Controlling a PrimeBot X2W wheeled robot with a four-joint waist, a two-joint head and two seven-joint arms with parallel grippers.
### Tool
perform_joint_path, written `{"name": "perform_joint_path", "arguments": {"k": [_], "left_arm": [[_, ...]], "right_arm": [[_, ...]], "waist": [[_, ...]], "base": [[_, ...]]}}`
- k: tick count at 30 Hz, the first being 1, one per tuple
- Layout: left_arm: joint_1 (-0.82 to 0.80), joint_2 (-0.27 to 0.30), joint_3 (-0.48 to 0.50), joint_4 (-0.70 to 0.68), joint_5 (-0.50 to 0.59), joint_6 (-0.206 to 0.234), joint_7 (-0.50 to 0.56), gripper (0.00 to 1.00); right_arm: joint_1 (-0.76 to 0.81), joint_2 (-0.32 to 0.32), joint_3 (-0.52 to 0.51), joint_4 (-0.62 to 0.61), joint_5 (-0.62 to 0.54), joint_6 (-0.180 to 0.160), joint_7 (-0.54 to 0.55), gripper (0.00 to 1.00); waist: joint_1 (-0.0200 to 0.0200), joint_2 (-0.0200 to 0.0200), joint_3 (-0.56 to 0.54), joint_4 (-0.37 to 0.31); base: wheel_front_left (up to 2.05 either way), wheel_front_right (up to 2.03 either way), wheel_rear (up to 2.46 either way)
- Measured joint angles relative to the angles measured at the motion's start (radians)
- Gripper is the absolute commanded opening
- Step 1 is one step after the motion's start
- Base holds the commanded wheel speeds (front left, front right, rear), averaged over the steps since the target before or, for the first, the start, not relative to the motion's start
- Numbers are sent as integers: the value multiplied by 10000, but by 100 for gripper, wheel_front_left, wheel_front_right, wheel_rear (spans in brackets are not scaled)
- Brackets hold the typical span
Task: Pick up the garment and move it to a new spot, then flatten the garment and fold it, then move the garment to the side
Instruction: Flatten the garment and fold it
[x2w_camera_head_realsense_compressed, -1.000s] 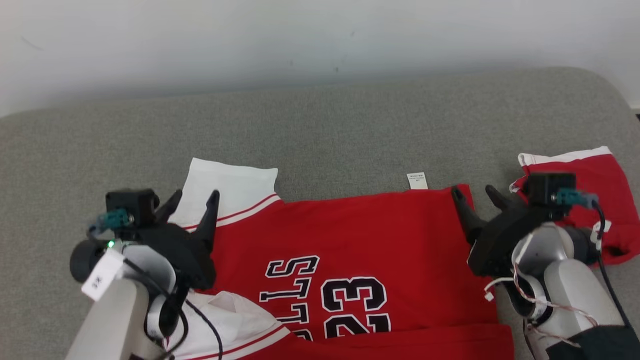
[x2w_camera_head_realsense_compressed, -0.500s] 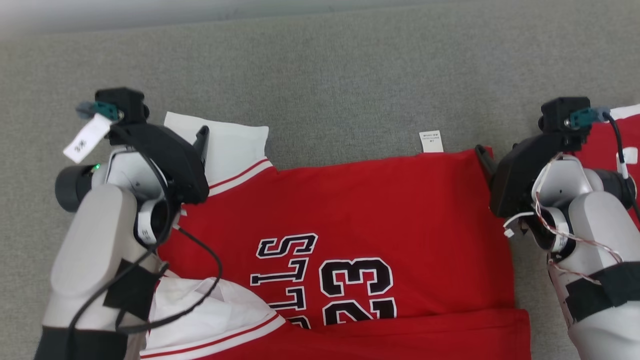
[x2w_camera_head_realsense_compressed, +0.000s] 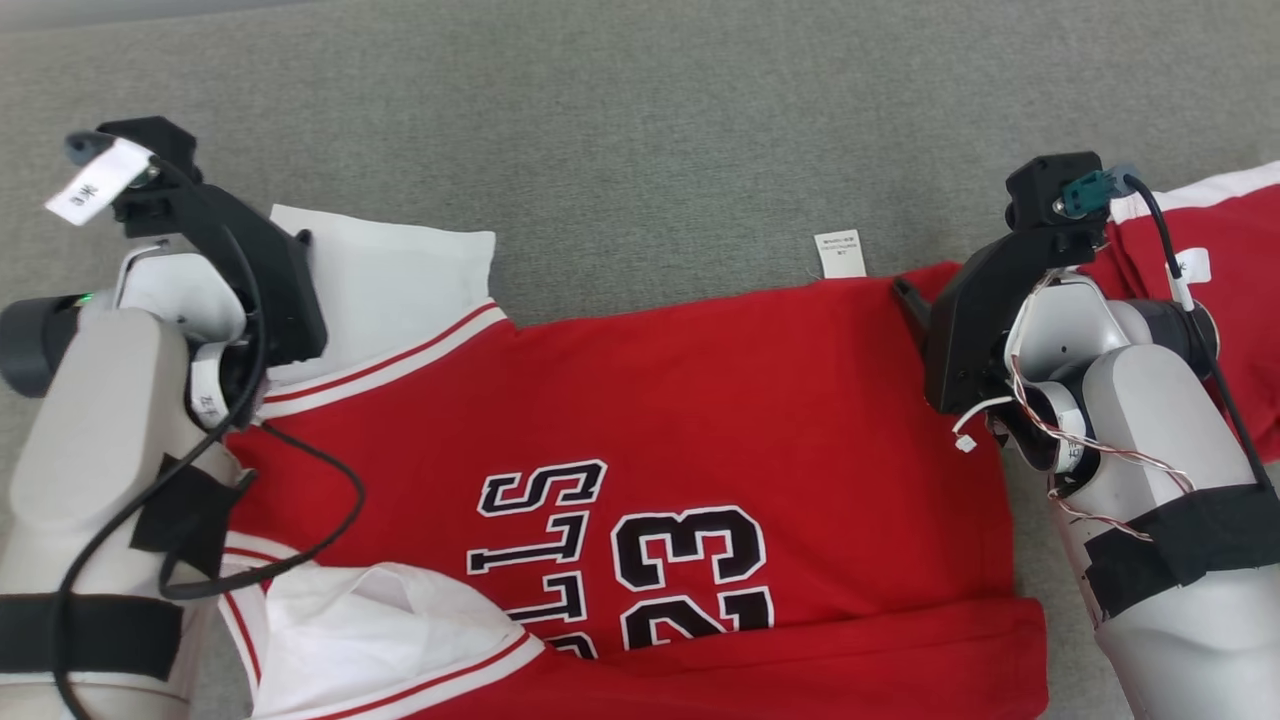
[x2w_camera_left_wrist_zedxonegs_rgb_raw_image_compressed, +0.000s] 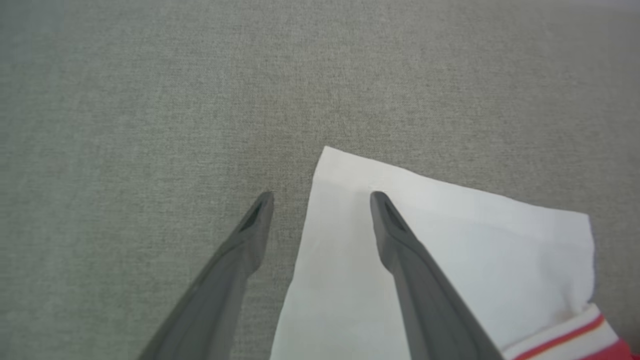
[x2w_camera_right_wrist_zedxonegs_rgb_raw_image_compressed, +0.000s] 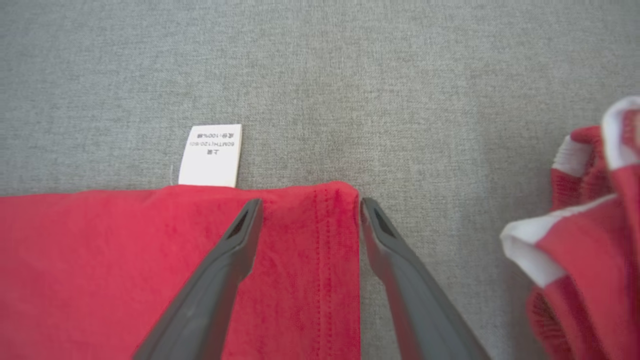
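The left claw (x2w_camera_left_wrist_zedxonegs_rgb_raw_image_compressed: 322, 195) is hanging wide open astride the white sleeve (x2w_camera_left_wrist_zedxonegs_rgb_raw_image_compressed: 450, 240) edge of the red garment (x2w_camera_head_realsense_compressed: 700, 400) spread on the grey cushion (x2w_camera_head_realsense_compressed: 640, 130), while the right claw (x2w_camera_right_wrist_zedxonegs_rgb_raw_image_compressed: 310, 202) is gaping, released, astride its far hem corner.

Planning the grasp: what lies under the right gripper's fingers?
A hemmed corner of the red jersey, on the grey cushion, lies under the open right gripper; one finger is over bare cushion. Anything beneath the fabric is hidden.

The red jersey (x2w_camera_head_realsense_compressed: 700, 400) carries "23" and "LLS", sideways, to the left of the right claw (x2w_camera_right_wrist_zedxonegs_rgb_raw_image_compressed: 308, 205). Its white care label (x2w_camera_right_wrist_zedxonegs_rgb_raw_image_compressed: 210, 155), just beyond that claw's left finger, reads "100%".
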Motion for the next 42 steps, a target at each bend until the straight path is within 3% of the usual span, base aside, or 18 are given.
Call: {"name": "perform_joint_path", "arguments": {"k": [8,13,21,33,42], "left_arm": [[-368,416,-63,447,328,109,84,100],[-756,105,-219,685,431,130,71,100],[-1114,-274,-326,1091,439,194,-35,100],[-1278,-545,-437,1643,431,19,-286,100],[-1283,-608,-441,2100,376,-159,-552,100]], "right_arm": [[12,-35,-29,-556,-13,-15,130,100],[39,-368,-347,-706,-17,-94,205,100],[52,-380,-470,-708,-90,-171,213,100],[33,-121,-261,-750,-86,-171,203,100],[58,-552,-481,-1001,-729,-261,203,100]], "waist": [[-1,-1,274,-443],[0,0,548,-549],[-1,-1,682,-309],[-1,-2,552,-62],[0,-2,315,-29]], "base": [[0,0,0],[0,0,0],[0,0,0],[0,0,0],[0,0,0]]}}
